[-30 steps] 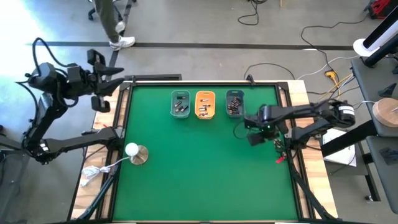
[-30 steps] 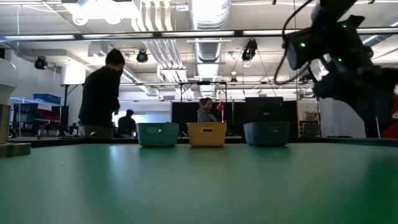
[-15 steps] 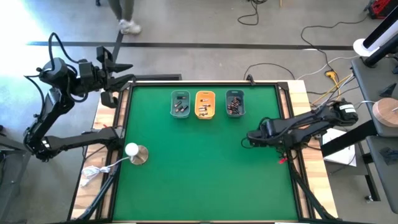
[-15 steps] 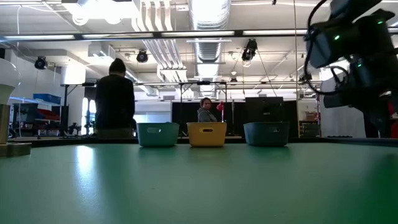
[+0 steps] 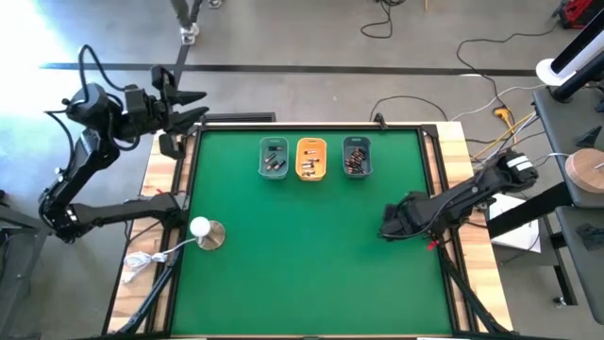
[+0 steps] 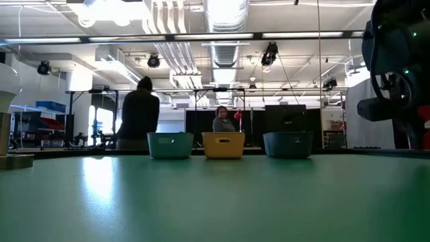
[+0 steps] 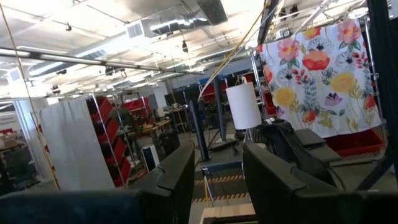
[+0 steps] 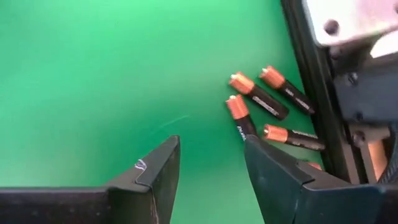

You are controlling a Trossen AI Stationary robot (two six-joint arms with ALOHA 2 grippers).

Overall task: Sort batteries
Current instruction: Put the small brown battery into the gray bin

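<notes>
1. High view: my left claw (image 5: 189, 104) hangs at the upper left of the frame, off the table's (image 5: 302, 274) far left corner, its fingers spread and nothing between them. My right claw (image 5: 385, 227) sits low over the green at centre right, near the table's right edge. Three small trays stand in a row at upper centre: a teal tray (image 5: 274, 158), an orange tray (image 5: 311, 159) and a darker blue tray (image 5: 356, 157), each with batteries (image 5: 310, 168) lying inside. A white ball on a round base (image 5: 206, 230) stands at left centre of the table.

2. Low view: the three trays line up at mid-frame along the far edge of the table, the teal one (image 6: 169, 144) leftmost, the orange (image 6: 223, 144) in the middle, the blue (image 6: 287, 144) on the right. My right arm (image 6: 396, 74) fills the right edge of the frame. Two people (image 6: 138, 114) show in the room behind.

3. Left wrist view: my left claw's fingers (image 7: 177, 180) stand apart at the bottom of the frame, empty, pointing into the room, where a flowered cloth (image 7: 317, 74) hangs at upper right.

4. Right wrist view: my right claw (image 8: 211, 165) is released, both fingers parted with only green table between them. Loose batteries (image 8: 258, 99) with copper ends lie at right of centre, close to the table's dark edge rail (image 8: 314, 93); one lies just off the tip of a finger (image 8: 273, 174), and I cannot tell whether it touches.
</notes>
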